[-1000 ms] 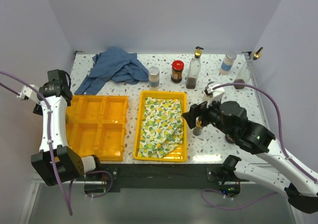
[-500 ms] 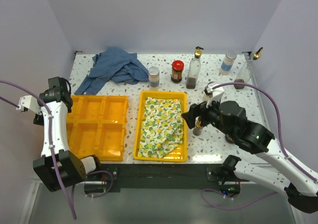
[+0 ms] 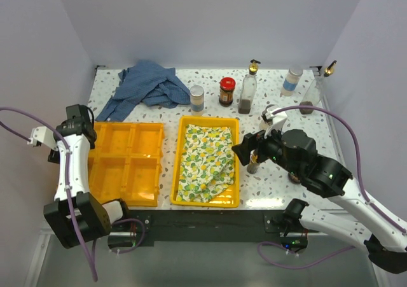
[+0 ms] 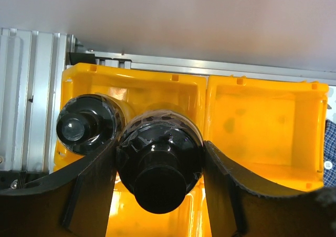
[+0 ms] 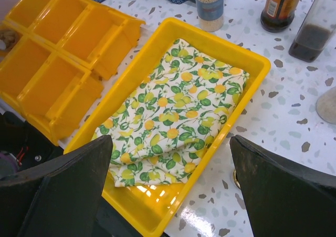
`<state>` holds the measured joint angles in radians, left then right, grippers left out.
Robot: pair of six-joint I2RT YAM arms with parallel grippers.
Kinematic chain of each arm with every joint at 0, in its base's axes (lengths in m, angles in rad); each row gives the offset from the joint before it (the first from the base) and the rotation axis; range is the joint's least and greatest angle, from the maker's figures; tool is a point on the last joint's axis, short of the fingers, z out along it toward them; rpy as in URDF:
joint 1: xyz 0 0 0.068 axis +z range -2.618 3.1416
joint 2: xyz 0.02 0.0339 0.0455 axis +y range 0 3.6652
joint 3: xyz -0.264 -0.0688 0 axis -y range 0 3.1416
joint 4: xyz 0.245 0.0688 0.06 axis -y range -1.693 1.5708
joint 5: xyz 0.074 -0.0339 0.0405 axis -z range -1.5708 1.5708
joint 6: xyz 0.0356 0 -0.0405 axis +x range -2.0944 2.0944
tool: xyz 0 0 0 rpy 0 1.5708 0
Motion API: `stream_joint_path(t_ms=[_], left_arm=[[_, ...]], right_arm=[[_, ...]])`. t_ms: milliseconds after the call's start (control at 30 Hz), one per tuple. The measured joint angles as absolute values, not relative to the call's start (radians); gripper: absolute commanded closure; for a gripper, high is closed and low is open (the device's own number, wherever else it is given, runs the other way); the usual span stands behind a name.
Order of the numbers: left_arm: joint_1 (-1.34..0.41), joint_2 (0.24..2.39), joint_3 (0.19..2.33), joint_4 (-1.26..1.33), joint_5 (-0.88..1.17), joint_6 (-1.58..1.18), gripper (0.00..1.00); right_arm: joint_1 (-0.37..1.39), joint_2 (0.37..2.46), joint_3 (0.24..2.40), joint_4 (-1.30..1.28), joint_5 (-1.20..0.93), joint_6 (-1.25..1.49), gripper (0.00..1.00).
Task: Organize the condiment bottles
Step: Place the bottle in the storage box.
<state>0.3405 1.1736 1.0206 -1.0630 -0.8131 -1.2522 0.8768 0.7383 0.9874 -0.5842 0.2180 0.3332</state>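
A bottle (image 4: 157, 166) is sitting between the left gripper's (image 4: 160, 148) fingers, with a second bottle (image 4: 84, 124) standing just left of it in the divided tray's (image 4: 262, 116) corner compartment. Below the right gripper (image 5: 172, 142), the cloth (image 5: 168, 111) is lying in the flat tray (image 5: 252, 69). Beyond it, a shaker (image 5: 209, 6), jar (image 5: 281, 8) and pourer bottle (image 5: 317, 29) are standing on the worktop (image 5: 262, 124).
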Motion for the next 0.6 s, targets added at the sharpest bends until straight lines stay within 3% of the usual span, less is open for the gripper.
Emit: stream_joint_path(t_ms=[167, 267, 300, 367, 600], left_arm=[[0.34, 1.204, 1.005, -1.048, -0.81, -1.252, 0.59], [0.34, 1.221, 0.992, -1.03, -0.8, -1.236, 0.4], [0.34, 1.221, 0.99, -1.025, -0.799, -1.232, 0.29], [0.34, 1.221, 0.987, -1.016, -0.797, -1.214, 0.19], [0.34, 1.2, 0.993, -0.982, -0.796, -1.184, 0.08]], right_arm=[[0.877, 0.738, 0.987, -0.584, 0.216, 0.338, 0.01], [0.877, 0.738, 0.987, -0.584, 0.212, 0.341, 0.02], [0.877, 0.738, 0.987, -0.583, 0.211, 0.341, 0.01], [0.877, 0.738, 0.987, -0.583, 0.209, 0.341, 0.01], [0.877, 0.739, 0.987, -0.581, 0.189, 0.342, 0.01]])
